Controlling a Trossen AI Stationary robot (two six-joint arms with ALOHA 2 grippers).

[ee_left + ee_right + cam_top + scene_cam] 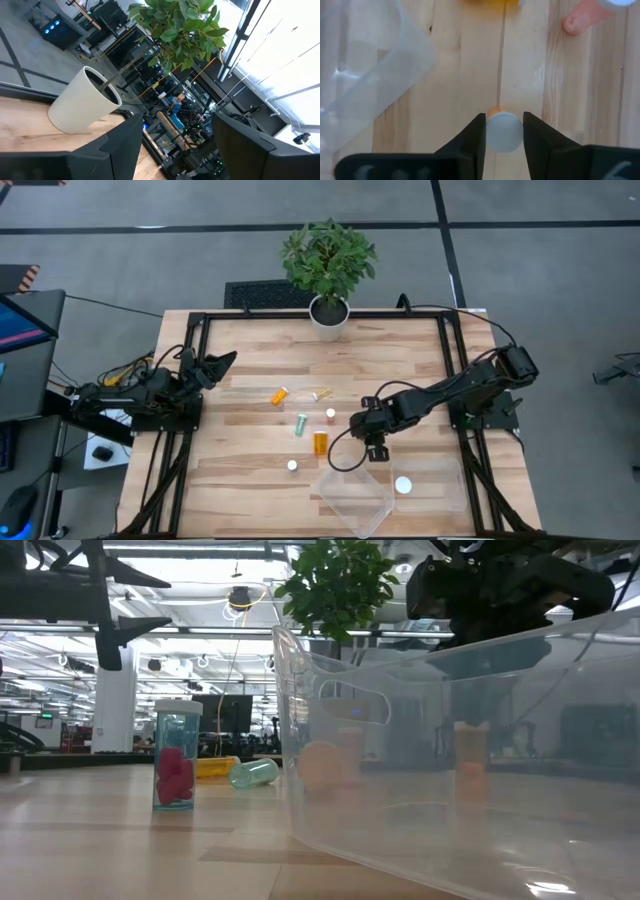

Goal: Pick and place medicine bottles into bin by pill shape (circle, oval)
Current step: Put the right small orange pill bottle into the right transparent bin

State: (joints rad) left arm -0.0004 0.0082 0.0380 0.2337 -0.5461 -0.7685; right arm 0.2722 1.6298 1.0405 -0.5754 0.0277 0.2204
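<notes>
The right pincer (pixel 504 131) stands low over the wooden counter (pixel 250 470), its two dark fingers (pixel 472 137) pressed against either side of a white-capped bottle (pixel 504 132); a sliver of amber shows beneath the cap. The right wrist view reveals this grip. From overhead the right pincer (pixel 376 448) hides the bottle entirely.

The overhead camera instead gives the spread. Just beside that pincer, toward the middle of the counter, stands an amber bottle (pixel 320 443). Farther on lie a greenish bottle (pixel 301 424), a small white-capped bottle (pixel 330 414), an orange bottle (pixel 280 395) and a yellowish one (pixel 322 393). Another white cap (pixel 292 465) sits apart, nearer the front edge. Two clear bins (pixel 357 498) rest in front of the pincer, one holding a flat white disc (pixel 403 485).

At table height, a clear bottle of pink pills (pixel 177 755) stands upright beside the bin wall (pixel 300 740), a detail no other camera catches.

The left pincer (pixel 215 365) waits at the counter's left edge, fingers apart and empty; its wrist camera looks past them to a white plant pot (pixel 82 102).
</notes>
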